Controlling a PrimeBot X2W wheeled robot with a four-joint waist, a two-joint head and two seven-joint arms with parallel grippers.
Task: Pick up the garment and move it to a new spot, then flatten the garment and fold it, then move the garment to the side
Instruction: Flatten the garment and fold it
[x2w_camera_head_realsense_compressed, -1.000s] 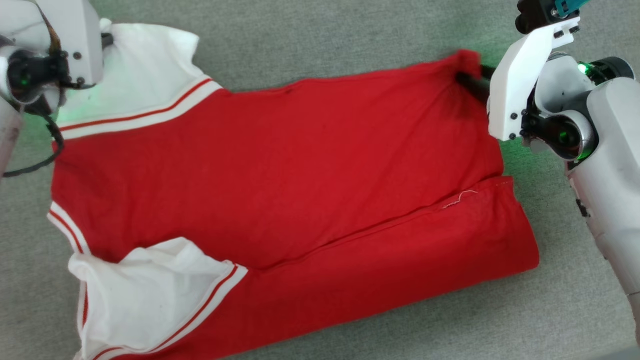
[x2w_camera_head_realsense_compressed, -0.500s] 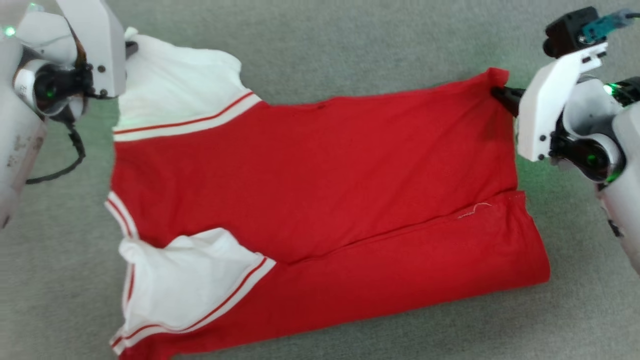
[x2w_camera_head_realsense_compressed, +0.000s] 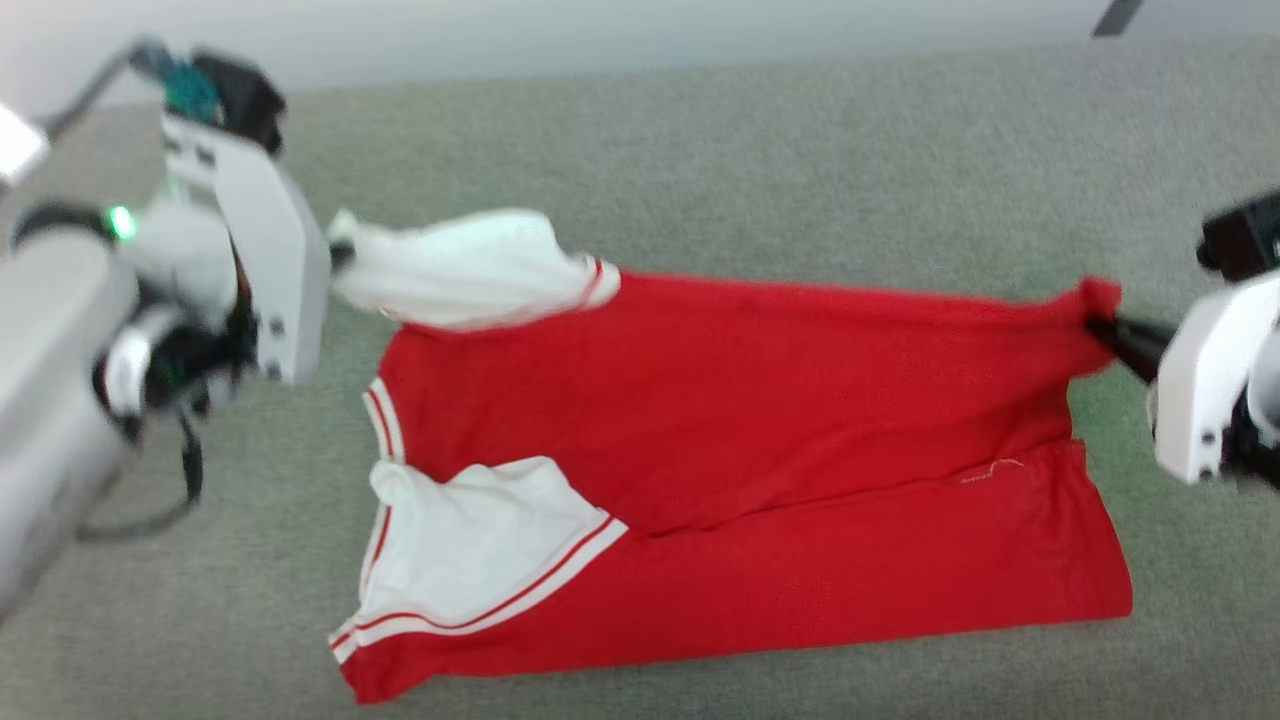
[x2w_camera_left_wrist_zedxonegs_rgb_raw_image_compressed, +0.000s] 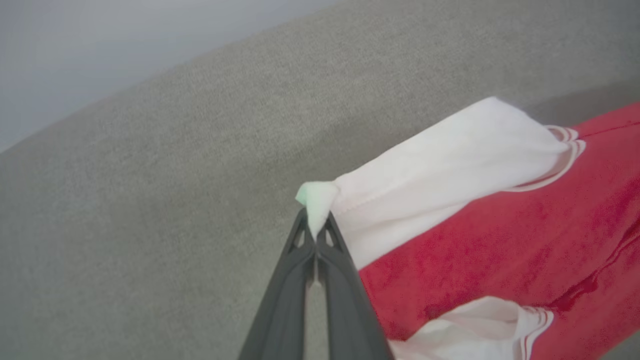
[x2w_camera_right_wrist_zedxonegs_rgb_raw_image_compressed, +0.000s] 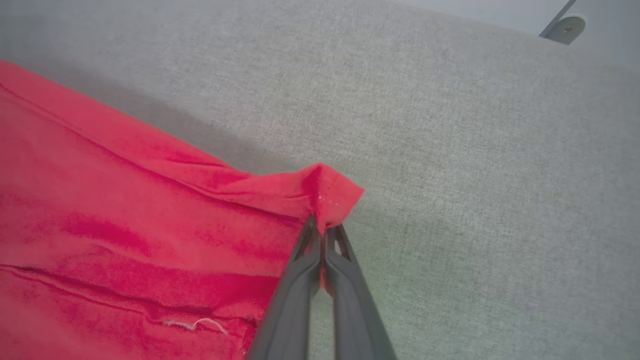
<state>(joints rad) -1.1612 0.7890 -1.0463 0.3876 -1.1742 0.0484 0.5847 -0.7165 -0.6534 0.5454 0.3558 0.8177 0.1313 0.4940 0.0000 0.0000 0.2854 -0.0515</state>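
Lying across the grey fabric-covered counter (x2w_camera_head_realsense_compressed: 700, 150), the red jersey shirt with white, red-striped short sleeves (x2w_camera_head_realsense_compressed: 760, 400) was folded lengthwise, with its far edge stretched between both hands. The left hand (x2w_camera_left_wrist_zedxonegs_rgb_raw_image_compressed: 314, 224) was clamped shut on the tip of the far white sleeve (x2w_camera_head_realsense_compressed: 470, 265). The right hand (x2w_camera_right_wrist_zedxonegs_rgb_raw_image_compressed: 322, 227) was clamped shut on the far hem corner (x2w_camera_right_wrist_zedxonegs_rgb_raw_image_compressed: 330, 195). The near white sleeve (x2w_camera_head_realsense_compressed: 470, 570) lay flat.

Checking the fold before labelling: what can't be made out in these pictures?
Head view: the garment, its underside hidden by its own folded layers.
Head view: left gripper blurred, mostly behind its white bracket; right gripper, its wrist cut by the right edge.
Right wrist view: the grey fitting at top, too small to identify.
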